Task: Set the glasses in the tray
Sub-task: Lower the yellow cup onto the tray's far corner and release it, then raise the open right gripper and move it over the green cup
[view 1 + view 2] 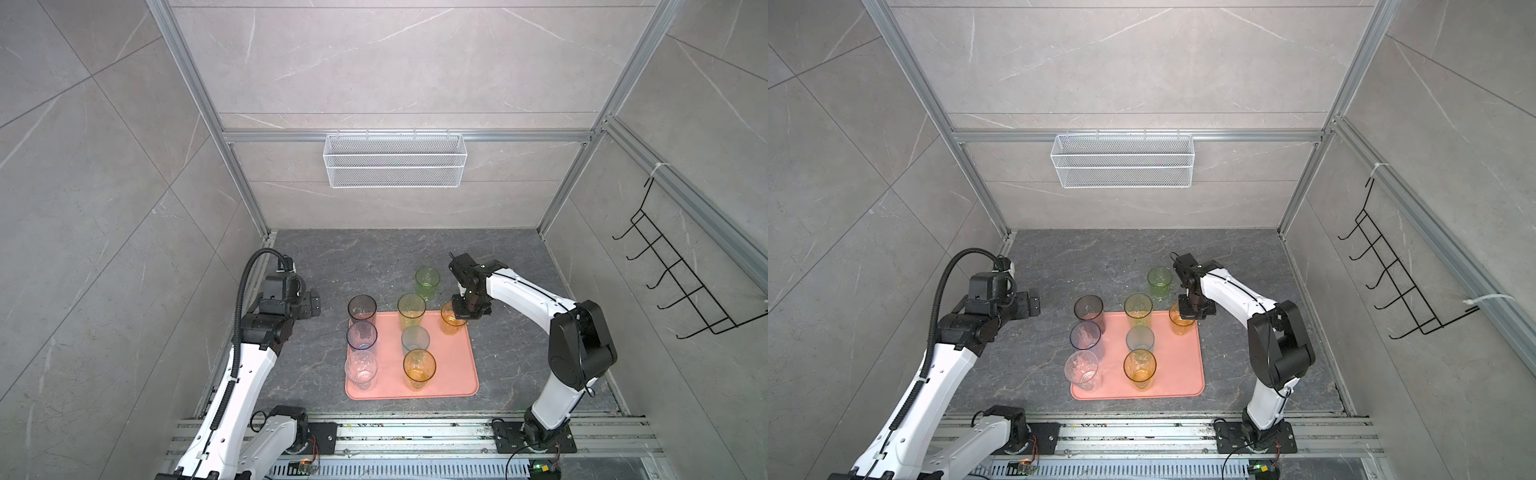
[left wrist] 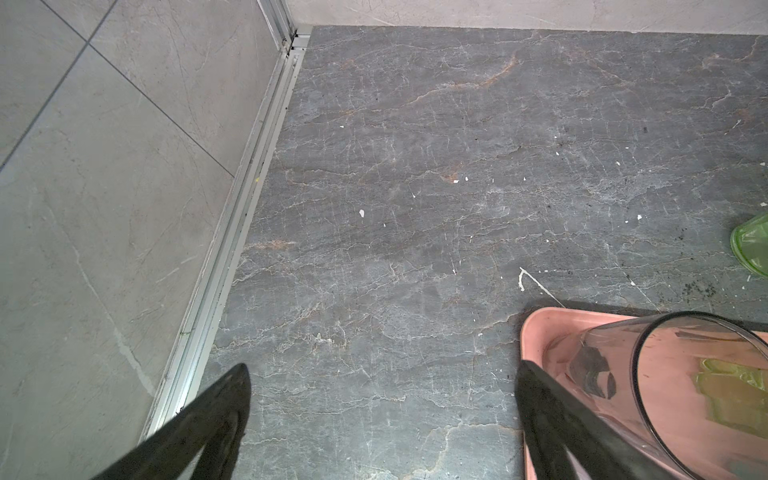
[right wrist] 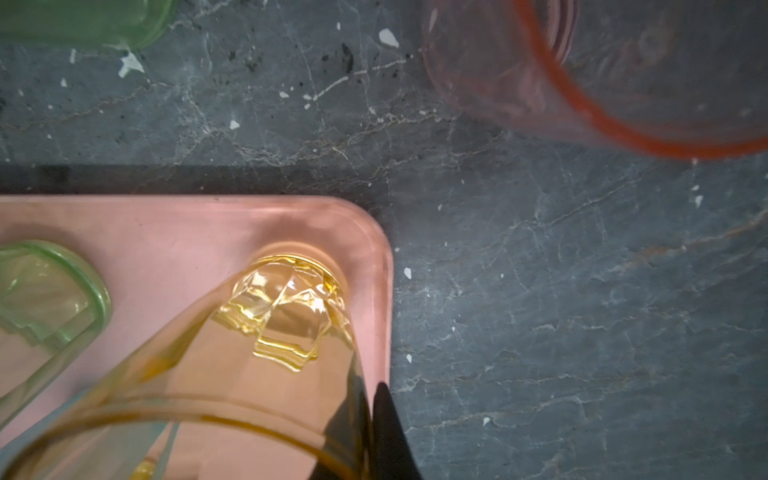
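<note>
Seven glasses [image 1: 419,365] stand on the tray [image 1: 455,374]; right hand [image 1: 459,311] pinches orange glass [image 1: 448,327].

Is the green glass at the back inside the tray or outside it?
Outside. The green glass stands upright on the dark table beyond the tray's far edge, with a gap between them.
</note>
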### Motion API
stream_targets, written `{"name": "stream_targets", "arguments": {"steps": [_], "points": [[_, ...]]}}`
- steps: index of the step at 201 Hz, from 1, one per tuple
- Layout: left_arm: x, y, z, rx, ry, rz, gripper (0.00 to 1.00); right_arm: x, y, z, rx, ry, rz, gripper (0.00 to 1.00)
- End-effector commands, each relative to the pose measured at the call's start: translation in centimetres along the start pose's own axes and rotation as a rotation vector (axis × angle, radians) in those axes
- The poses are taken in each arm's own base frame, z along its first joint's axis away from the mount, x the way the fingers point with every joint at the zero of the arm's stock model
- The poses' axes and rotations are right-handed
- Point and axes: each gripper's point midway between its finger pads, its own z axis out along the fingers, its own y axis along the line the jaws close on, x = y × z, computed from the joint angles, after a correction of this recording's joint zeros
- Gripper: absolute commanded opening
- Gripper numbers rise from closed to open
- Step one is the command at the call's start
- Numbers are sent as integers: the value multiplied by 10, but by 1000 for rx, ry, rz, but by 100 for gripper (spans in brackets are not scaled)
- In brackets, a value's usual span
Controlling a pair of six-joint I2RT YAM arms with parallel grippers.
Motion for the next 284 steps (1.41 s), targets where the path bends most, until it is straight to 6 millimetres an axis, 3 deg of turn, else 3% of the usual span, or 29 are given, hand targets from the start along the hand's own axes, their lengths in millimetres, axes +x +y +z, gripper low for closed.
{"name": "stream_targets", "arguments": {"steps": [1, 13, 128, 179, 222, 284], "points": [[-9, 2, -3, -1, -29, -4, 99, 0, -2, 5, 19, 29, 19, 0], [-8, 2, -3, -3, -27, -4, 99, 0, -2, 6, 21, 32, 21, 0], [-8, 3, -4, -6, -30, -6, 99, -2, 8, -1, -41, 13, 4, 35], [-9, 3, -5, -3, -32, -6, 99, -7, 7, -28, -48, -32, 0, 43], [-9, 3, -6, -5, -38, -8, 99, -13, 8, -66, -84, -115, -28, 53], [-10, 4, -7, -6, -43, -10, 99, -28, 9, -111, -106, -211, -38, 55]]}}
